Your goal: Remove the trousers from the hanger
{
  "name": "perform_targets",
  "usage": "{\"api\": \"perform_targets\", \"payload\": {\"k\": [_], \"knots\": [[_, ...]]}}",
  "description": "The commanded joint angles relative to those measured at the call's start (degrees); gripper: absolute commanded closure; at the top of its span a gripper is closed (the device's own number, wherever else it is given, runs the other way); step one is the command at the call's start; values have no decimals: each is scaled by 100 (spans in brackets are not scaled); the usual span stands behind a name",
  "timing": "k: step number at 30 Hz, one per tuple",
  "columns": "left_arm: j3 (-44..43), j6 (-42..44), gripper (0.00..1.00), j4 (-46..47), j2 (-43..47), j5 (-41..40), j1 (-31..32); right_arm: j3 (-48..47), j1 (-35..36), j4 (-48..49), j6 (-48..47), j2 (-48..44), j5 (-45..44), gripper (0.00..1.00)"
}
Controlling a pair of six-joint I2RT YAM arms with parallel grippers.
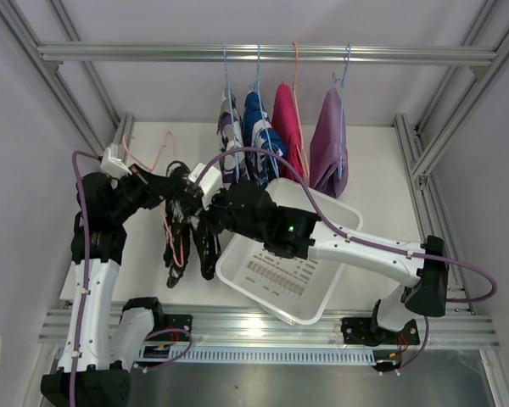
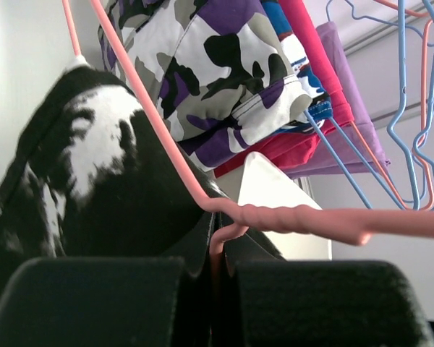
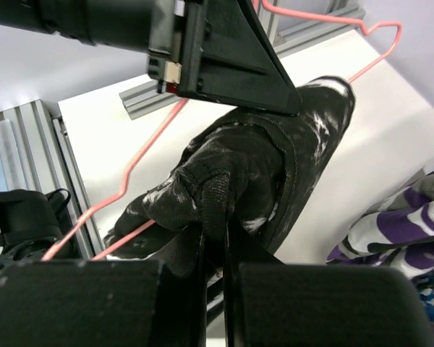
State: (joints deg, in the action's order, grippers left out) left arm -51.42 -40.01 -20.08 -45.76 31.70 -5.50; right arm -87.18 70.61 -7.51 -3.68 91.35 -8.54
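Between the right fingers (image 3: 94, 303), black trousers (image 3: 264, 170)

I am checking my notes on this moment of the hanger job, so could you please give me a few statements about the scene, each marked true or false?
1. The left tool is shut on the wire of the pink hanger. True.
2. The right tool is open and holds nothing. False: it is shut on a fold of the black trousers.
3. The camouflage trousers hang from the rail. True.
4. The black trousers lie inside the white basket. False: they hang between the two arms, beside the basket, and no garment shows inside it.
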Motion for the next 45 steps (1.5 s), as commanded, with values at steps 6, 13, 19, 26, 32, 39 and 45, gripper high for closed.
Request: {"api": "perform_targets", "payload": {"k": [6, 13, 19, 26, 32, 39, 45], "knots": [[-35, 362, 99, 320, 32, -261, -48, -888, 207, 188, -379, -469, -473, 100], [-35, 371, 99, 285, -21, -270, -48, -1328, 304, -277, -581, -522, -763, 100], [-35, 380, 100, 294, -47, -270, -48, -1433, 313, -418, -625, -732, -948, 100], [-35, 415, 100, 267, -91, -331, -48, -1653, 322, -506, -739, -812, -1071, 100], [-44, 441, 100, 232, -118, -376, -48, -2136, 322, -567, -871, -663, -1098, 100], [-70, 476, 99, 206, -144, -410, -48, -2119, 304, -445, -932, -434, -1177, 100], [-79, 485, 100, 188, -188, -393, -48, -2014, 304, -462, -1011, -548, -1414, 100]]}}
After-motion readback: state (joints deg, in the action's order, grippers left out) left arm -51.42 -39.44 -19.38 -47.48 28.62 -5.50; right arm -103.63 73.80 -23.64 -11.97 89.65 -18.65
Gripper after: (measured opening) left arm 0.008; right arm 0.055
